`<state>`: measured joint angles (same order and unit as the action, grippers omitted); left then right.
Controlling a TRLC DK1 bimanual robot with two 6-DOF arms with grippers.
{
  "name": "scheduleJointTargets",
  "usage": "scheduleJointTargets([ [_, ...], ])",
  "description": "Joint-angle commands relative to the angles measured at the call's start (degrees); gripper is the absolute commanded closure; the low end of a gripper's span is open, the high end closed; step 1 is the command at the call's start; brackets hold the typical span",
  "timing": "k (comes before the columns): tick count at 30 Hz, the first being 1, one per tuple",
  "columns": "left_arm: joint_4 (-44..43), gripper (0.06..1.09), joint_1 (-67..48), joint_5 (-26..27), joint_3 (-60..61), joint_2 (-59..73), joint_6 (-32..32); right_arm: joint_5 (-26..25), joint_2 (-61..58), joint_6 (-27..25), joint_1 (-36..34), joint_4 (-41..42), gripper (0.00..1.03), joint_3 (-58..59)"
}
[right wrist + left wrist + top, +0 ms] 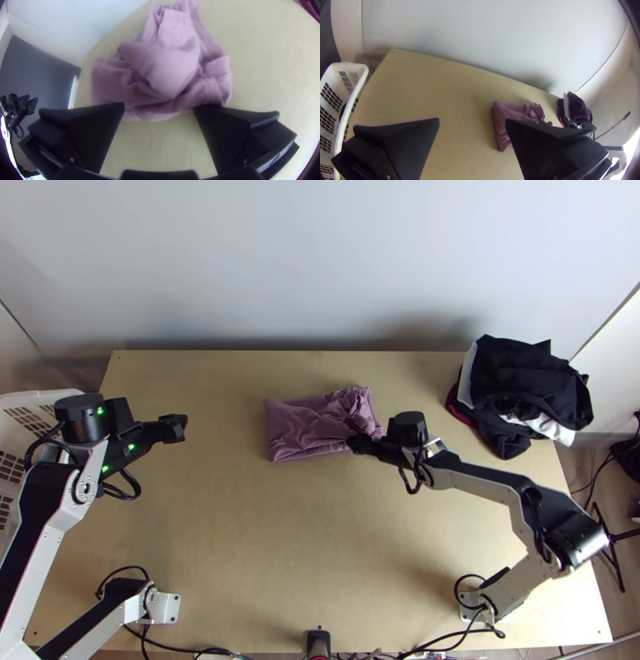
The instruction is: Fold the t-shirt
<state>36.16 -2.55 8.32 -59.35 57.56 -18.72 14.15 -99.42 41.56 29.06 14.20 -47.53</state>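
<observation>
1. The mauve t-shirt lies mid-desk, toward the far side, in a rumpled rectangle, bunched at right.
2. Right end effector, spread, is at its right end.
3. Left end effector, spread, hangs well apart, left.

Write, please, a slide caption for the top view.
Right gripper at the bunched end of a folded shirt; left gripper away from it; clothes piled at right.

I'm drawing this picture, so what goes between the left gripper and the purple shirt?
Just bare wooden table. The top view shows nothing else between the left gripper and the purple shirt.
</observation>
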Motion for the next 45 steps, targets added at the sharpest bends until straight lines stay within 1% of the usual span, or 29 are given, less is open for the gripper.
scheduleJointTargets([
  [1, 0.0, 0.12, 1.8, -0.1, 0.4, -0.3, 1.6, -1.9, -5.3, 0.2, -0.5, 0.9, 0.06, -5.8],
  [4, 0.0, 0.12, 2.7, 0.0, 0.4, -0.3, 2.7, -2.3, -6.7, 0.1, -0.2, 0.9, 0.07, -8.2],
  [5, 0.0, 0.12, 3.1, 0.0, 0.5, -0.3, 3.1, -2.5, -7.4, 0.1, 0.0, 0.8, 0.09, -8.9],
  [7, 0.0, 0.12, 3.7, 0.0, 0.9, -0.3, 3.8, -3.5, -8.6, 0.0, 0.4, 0.1, 0.20, -10.5],
  [8, 0.0, 0.12, 4.0, 0.0, 1.2, -0.2, 4.3, -3.8, -8.9, 0.0, 0.5, -0.4, 0.27, -11.0],
  [9, -0.1, 0.12, 4.7, 0.0, 1.3, -0.1, 4.5, -4.6, -8.8, 0.0, 0.6, -0.8, 0.40, -11.4],
  [10, 0.0, 0.12, 5.1, 0.0, 1.3, 0.2, 4.8, -5.5, -8.5, -0.5, 0.8, -0.8, 0.58, -11.4],
  [11, 0.0, 0.12, 5.4, 0.0, 1.5, 0.4, 5.1, -6.6, -7.9, -1.9, 1.4, -0.7, 0.78, -11.1],
  [12, 0.0, 0.12, 5.4, 0.0, 1.8, 0.5, 5.4, -8.3, -7.2, -3.9, 1.7, -0.3, 1.01, -10.7],
  [14, -0.4, 0.12, 6.2, 0.0, 2.3, 0.8, 6.1, -8.6, -6.4, -6.4, 2.1, 0.0, 1.00, -10.1],
  [18, -0.7, 0.12, 6.9, 0.0, 2.2, 1.3, 6.2, -8.5, -4.2, -7.9, 2.1, 0.0, 1.00, -9.3],
  [24, -0.7, 0.12, 7.6, 0.0, 2.4, 1.5, 6.3, -8.5, 1.6, -11.2, 1.7, 0.1, 1.00, -8.4],
  [28, -0.7, 0.12, 9.3, 0.2, 2.5, 2.4, 6.9, -8.6, 5.5, -14.7, 1.2, 0.0, 1.00, -8.5],
  [30, -0.8, 0.12, 10.1, 0.6, 2.6, 2.6, 7.4, -8.7, 7.3, -15.3, 0.4, -0.5, 1.00, -9.0],
  [38, -0.8, 0.12, 10.7, 1.4, 3.1, 2.8, 7.9, -10.1, 12.2, -19.1, -5.0, -3.0, 1.00, -11.9],
  [45, -1.7, 0.12, 9.9, 2.7, 3.2, 3.7, 7.6, -10.0, 13.1, -20.6, -13.4, -6.3, 1.00, -17.8],
])
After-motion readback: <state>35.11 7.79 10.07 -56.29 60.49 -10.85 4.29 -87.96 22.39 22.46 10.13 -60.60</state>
